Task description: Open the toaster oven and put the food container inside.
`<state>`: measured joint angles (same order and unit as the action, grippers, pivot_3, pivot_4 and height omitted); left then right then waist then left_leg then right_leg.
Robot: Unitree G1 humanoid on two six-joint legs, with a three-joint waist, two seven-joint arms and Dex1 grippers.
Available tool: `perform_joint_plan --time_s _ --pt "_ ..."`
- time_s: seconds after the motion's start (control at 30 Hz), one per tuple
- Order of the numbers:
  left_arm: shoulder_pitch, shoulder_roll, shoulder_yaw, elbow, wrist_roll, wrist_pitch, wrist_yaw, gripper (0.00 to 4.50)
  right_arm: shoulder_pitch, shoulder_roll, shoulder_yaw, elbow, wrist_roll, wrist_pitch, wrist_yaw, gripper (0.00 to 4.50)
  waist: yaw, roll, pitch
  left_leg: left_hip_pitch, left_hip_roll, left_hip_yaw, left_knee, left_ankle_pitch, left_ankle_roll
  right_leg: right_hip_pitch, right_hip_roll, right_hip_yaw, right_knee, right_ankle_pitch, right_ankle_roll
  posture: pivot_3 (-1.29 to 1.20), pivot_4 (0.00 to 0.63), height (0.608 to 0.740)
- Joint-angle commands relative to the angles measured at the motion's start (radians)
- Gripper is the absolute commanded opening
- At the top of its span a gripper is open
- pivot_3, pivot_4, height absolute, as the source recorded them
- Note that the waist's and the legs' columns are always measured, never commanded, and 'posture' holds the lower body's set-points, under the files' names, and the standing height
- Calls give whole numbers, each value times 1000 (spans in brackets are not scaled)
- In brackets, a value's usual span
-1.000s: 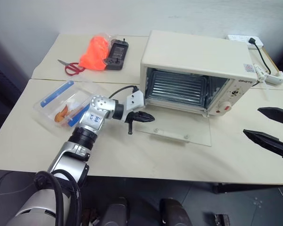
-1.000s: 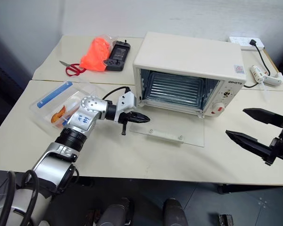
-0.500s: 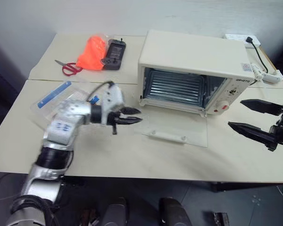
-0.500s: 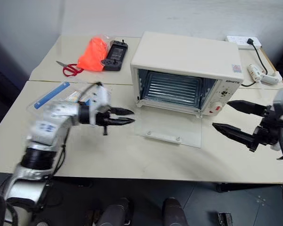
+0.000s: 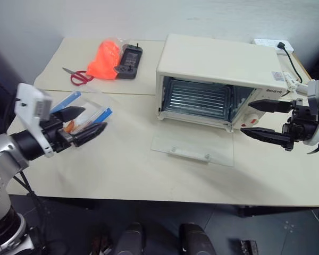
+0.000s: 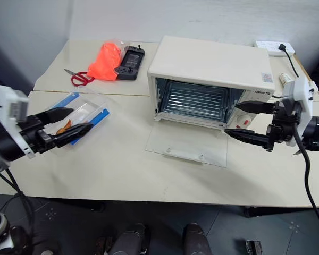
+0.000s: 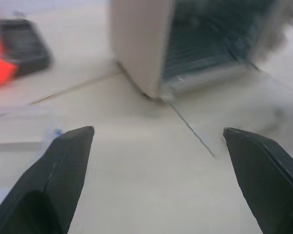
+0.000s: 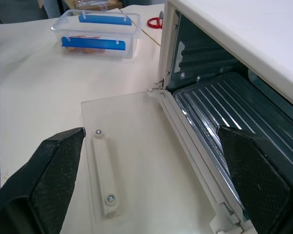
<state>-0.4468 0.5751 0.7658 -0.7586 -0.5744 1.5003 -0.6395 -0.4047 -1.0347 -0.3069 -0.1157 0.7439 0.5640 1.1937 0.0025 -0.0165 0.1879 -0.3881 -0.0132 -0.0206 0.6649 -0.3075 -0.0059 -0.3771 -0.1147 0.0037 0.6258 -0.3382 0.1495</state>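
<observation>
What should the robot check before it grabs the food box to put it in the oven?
1. Oven door down flat on the table: ok.
2. Rack inside bare: ok.
3. Left gripper open: ok.
4. Right gripper open, holding nothing: ok.
5. Food box shut, blue clips along its sides: ok.
6. Left gripper lined up around the box: not yet; it is high over the table and the box is not between its fingers.
</observation>
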Motion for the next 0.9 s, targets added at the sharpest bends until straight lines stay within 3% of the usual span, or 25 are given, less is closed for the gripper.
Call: perform_joint_plan --time_s 0.03,0.1,0.27,0.43,0.7,0.9 --pt "5 -117 138 -115 0 114 189 4483 -37 3 10 21 -18 -33 30 4500 -1 0 0 0 0 0 0 0 0 0 0 0 0 0 0 0 150 740" --pt "33 -161 182 -135 -15 114 271 4483 -55 7 24 28 -21 -37 42 4500 -3 0 0 0 1 0 0 0 -1 0 1 0 0 0 0 0 150 740" --pt "-39 -343 285 -124 96 114 615 4483 -81 3 30 43 -30 -34 67 4500 -1 0 0 1 2 1 1 0 -3 0 2 0 0 0 0 0 150 740" --pt "-225 -500 314 -91 208 114 893 4483 -74 4 15 29 -27 -24 66 4500 19 -5 2 0 0 1 2 -1 -3 0 1 0 0 0 0 0 150 740" --pt "-424 -517 308 113 365 114 1115 4483 -9 12 -30 -19 -14 -19 34 4500 24 -6 2 -1 -4 1 0 -2 -5 -1 2 -1 1 0 0 0 150 740" --pt "-457 -478 282 242 402 114 1130 4483 50 21 -80 -61 5 -7 -6 4500 24 -7 2 -1 -3 2 0 -2 -5 -2 2 -1 1 0 0 0 150 740"
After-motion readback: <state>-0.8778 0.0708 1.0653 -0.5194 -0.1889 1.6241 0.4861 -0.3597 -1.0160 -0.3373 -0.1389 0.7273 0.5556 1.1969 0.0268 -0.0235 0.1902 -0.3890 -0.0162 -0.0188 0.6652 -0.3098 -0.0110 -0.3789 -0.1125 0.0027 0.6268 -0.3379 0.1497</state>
